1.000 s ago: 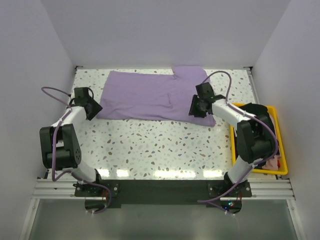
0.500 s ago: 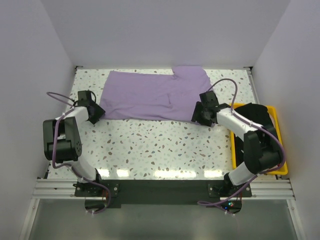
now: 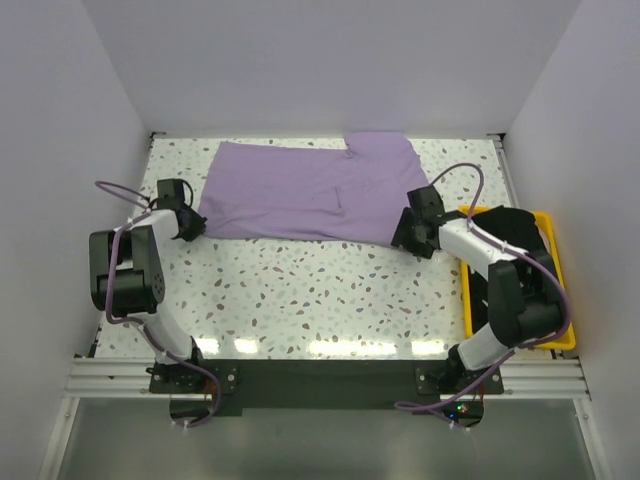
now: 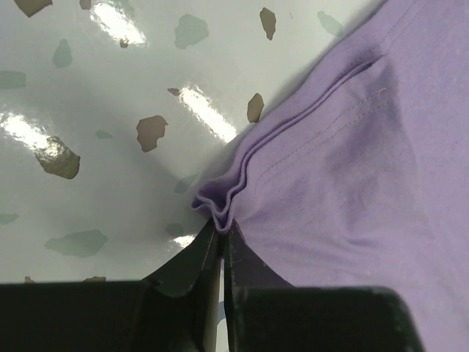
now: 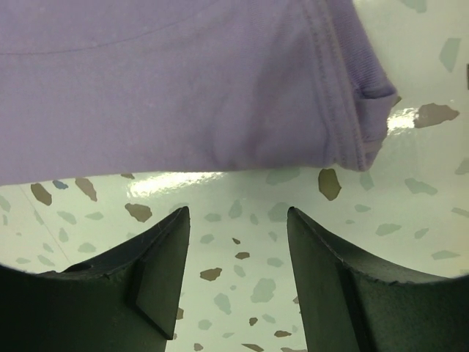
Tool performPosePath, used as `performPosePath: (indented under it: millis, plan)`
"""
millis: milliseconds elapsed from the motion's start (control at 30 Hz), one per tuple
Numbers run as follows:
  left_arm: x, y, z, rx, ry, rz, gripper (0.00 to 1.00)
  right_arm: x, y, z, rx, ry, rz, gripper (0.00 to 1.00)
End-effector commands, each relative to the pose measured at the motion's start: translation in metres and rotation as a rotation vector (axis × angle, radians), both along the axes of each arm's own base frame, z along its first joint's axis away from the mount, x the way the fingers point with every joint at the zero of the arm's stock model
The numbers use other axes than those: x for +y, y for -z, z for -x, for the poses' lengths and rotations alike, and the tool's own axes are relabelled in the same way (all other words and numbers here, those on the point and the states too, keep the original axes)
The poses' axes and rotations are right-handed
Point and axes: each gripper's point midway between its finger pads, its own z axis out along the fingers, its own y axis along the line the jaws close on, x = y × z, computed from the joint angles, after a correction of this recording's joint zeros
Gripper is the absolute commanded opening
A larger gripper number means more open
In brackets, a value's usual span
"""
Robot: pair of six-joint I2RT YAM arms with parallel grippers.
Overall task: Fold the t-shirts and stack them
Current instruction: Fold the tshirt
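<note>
The lavender t-shirt [image 3: 310, 190] lies spread flat on the far half of the speckled table [image 3: 300, 290]. My left gripper [image 3: 193, 226] is at its near-left corner. In the left wrist view it [image 4: 221, 229] is shut on the bunched hem corner of the shirt [image 4: 352, 147]. My right gripper [image 3: 409, 233] is at the shirt's near-right corner. In the right wrist view it [image 5: 236, 220] is open and empty over bare table, just short of the shirt's edge [image 5: 183, 88]. Dark cloth [image 3: 515, 222], perhaps the black t-shirt, shows in the bin, partly hidden by my right arm.
A yellow plastic bin [image 3: 566, 300] stands at the table's right edge. White walls close off the left, back and right sides.
My right gripper has drawn back off the shirt toward the near right and now sits just off its edge. My left gripper has shifted slightly toward the shirt's near-left corner.
</note>
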Motion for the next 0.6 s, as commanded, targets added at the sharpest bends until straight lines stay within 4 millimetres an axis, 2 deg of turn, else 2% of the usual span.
performPosePath:
  millis: [0, 100, 300, 433, 533, 567]
  plan:
    - [0.011, -0.007, -0.015, -0.027, -0.008, -0.044, 0.06, -0.013, 0.000, -0.014, -0.035, 0.064, 0.025, 0.59]
    - [0.015, -0.009, -0.015, -0.025, -0.007, -0.066, 0.00, -0.017, 0.005, -0.016, -0.027, 0.077, 0.032, 0.59]
    - [0.017, -0.011, -0.017, -0.019, 0.000, -0.081, 0.00, -0.028, 0.017, -0.019, -0.008, 0.109, 0.071, 0.59]
    - [0.018, -0.010, -0.017, -0.016, 0.005, -0.088, 0.00, -0.032, 0.017, -0.028, -0.021, 0.124, 0.092, 0.59]
    - [0.019, -0.012, -0.017, -0.017, 0.008, -0.094, 0.00, -0.034, 0.014, -0.037, -0.045, 0.134, 0.111, 0.53]
    - [0.020, -0.013, -0.017, -0.013, 0.004, -0.097, 0.00, -0.035, 0.013, -0.039, -0.045, 0.135, 0.117, 0.41]
